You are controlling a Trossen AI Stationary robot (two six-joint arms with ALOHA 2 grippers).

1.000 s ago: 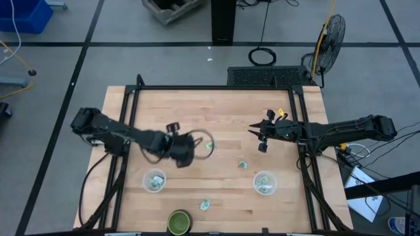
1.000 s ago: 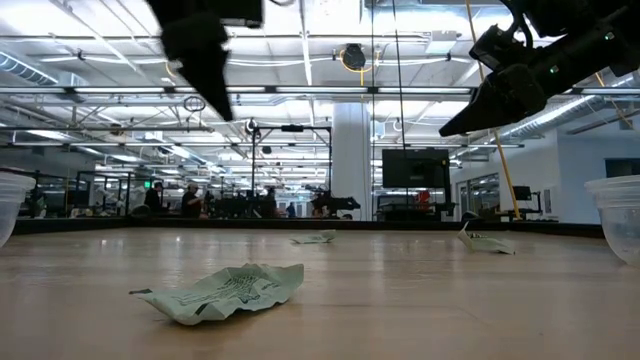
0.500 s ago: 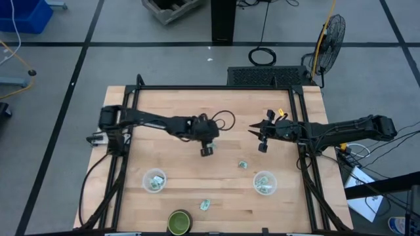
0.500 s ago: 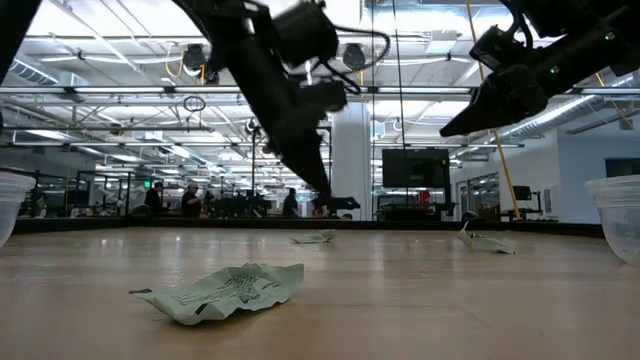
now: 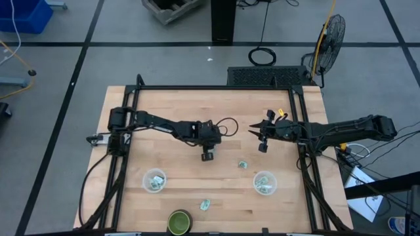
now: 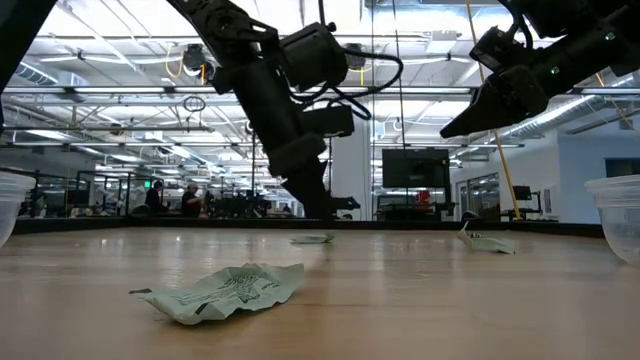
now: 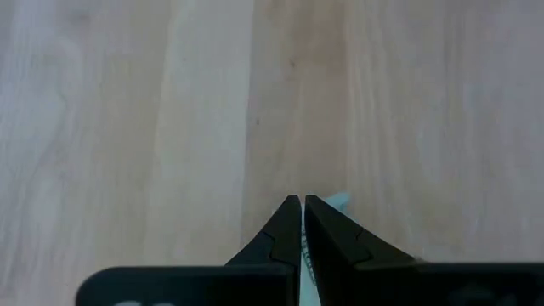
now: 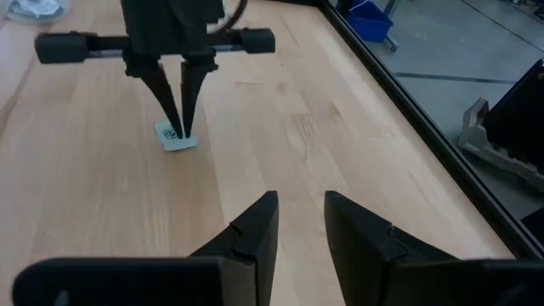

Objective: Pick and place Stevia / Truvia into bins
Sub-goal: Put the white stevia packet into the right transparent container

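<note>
At a packet [image 8: 176,136] lying on the table [image 5: 170,105], left gripper [image 5: 207,156] has fingers nearly pressed together. Risk: thin paper slips free on lifting. Beyond it: right gripper [image 5: 261,138], part-spread, idle; loose packets [image 5: 242,164] [image 5: 205,204]; two cups [image 5: 155,180] [image 5: 264,183]; green container [image 5: 178,222]. Path unobstructed.

Smooth pale wood table [image 5: 223,111], crinkled, seemingly paper packets [image 6: 225,291]

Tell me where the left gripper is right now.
In the high view the left gripper is at mid-table, left of the waiting right gripper, its fingertips down on a Stevia packet.
</note>
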